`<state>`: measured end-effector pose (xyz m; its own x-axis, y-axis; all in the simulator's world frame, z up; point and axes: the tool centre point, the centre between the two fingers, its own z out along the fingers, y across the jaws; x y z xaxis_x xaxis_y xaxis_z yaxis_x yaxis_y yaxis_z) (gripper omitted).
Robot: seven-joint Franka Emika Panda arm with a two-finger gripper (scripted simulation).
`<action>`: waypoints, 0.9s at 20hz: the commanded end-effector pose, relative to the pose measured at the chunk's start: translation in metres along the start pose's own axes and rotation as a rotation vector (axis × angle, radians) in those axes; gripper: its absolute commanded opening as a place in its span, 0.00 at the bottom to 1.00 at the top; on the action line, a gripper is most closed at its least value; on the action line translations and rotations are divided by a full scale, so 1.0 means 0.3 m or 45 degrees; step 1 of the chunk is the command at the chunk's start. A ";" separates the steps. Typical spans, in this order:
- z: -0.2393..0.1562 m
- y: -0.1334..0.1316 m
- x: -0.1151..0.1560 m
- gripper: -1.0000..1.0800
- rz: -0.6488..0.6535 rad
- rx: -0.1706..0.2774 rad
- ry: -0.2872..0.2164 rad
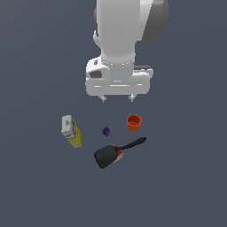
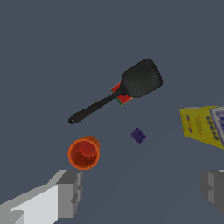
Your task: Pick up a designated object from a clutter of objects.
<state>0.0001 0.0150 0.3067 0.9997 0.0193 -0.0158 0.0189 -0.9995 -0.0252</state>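
A plain dark grey-blue counter (image 1: 35, 186) carries five small things, all lying apart from one another except a small red item partly under the black tool. Taking the tiny purple cube (image 1: 106, 131) as the clock's centre in the exterior view, the orange cup (image 1: 134, 122) stands upright at about 2 o'clock, the yellow box with a white end (image 1: 71, 131) lies at 9 o'clock, and the black spatula-like tool (image 1: 116, 153) lies at about 5 o'clock, its handle aimed toward 2 o'clock, blade resting over the red item
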 end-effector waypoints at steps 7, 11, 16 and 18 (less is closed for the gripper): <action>-0.022 -0.020 0.030 0.96 0.001 0.004 0.030; -0.033 -0.030 0.044 0.96 0.001 0.006 0.045; -0.028 -0.029 0.045 0.96 0.008 0.006 0.042; -0.021 -0.028 0.050 0.96 0.021 0.007 0.042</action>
<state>0.0142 0.0237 0.3145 0.9998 0.0080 0.0174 0.0086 -0.9995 -0.0301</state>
